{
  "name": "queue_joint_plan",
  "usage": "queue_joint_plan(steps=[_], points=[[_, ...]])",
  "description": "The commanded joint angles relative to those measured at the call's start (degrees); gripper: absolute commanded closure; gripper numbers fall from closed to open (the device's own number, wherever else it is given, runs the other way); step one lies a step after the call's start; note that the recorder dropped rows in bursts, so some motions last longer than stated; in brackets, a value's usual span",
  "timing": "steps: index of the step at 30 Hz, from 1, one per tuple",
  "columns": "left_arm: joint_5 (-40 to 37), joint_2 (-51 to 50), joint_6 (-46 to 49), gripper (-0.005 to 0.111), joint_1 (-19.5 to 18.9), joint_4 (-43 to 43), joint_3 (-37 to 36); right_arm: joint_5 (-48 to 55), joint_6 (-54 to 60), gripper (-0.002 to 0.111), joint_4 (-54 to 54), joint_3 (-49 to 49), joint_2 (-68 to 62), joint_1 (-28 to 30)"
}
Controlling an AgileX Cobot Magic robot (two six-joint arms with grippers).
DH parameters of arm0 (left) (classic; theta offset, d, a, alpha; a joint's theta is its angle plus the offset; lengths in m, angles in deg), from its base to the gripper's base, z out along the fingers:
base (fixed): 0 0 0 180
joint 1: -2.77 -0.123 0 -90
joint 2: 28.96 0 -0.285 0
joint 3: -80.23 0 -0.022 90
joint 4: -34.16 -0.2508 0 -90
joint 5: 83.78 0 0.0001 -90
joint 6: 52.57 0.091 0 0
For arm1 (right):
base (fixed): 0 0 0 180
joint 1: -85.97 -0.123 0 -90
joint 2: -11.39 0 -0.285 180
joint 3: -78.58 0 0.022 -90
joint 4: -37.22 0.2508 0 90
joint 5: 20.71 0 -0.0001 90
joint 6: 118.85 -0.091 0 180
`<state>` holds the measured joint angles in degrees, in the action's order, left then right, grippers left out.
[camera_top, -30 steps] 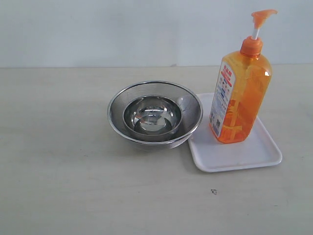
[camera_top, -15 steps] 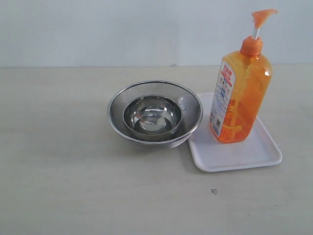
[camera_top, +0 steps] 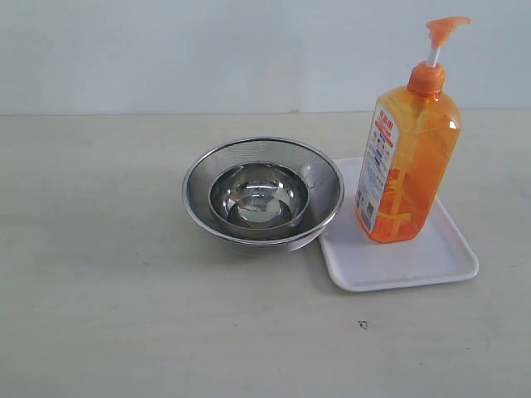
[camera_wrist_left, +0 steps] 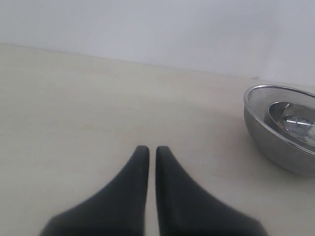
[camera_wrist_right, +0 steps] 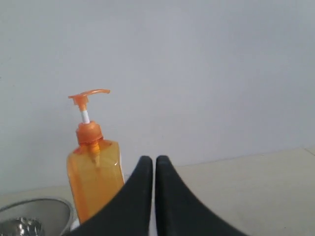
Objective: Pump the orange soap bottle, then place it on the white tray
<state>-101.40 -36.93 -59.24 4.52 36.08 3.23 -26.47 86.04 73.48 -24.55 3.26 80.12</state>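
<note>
Unchanged: orange soap bottle (camera_top: 411,166) stands on white tray (camera_top: 398,267); left tool (camera_wrist_left: 148,149), right tool (camera_wrist_right: 149,159) closed, empty.

Probably a lab test bench: a pale tabletop (camera_top: 99,332) against a plain white wall (camera_top: 166,50).

One orange soap bottle (camera_top: 411,166) and one white tray (camera_top: 406,267), right of the exterior frame. At centre, one mesh strainer bowl (camera_top: 197,207) and one smaller steel bowl (camera_top: 259,197) nested inside it.
</note>
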Motion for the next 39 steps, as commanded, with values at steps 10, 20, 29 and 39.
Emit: queue_joint_plan(steps=[10, 20, 29, 39], points=[[0.2, 0.2, 0.3, 0.102, -0.1, -0.2, -0.2, 22.4, -33.0, 0.108, -40.0, 0.4, 0.3, 0.1], [0.2, 0.2, 0.3, 0.102, -0.1, -0.2, -0.2, 25.4, -29.4, 0.108, -39.9, 0.4, 0.3, 0.1], [0.2, 0.2, 0.3, 0.102, -0.1, -0.2, -0.2, 26.3, -28.2, 0.108, -39.6, 0.4, 0.3, 0.1], [0.2, 0.2, 0.3, 0.102, -0.1, -0.2, -0.2, 26.1, -31.0, 0.108, -39.1, 0.4, 0.3, 0.1]])
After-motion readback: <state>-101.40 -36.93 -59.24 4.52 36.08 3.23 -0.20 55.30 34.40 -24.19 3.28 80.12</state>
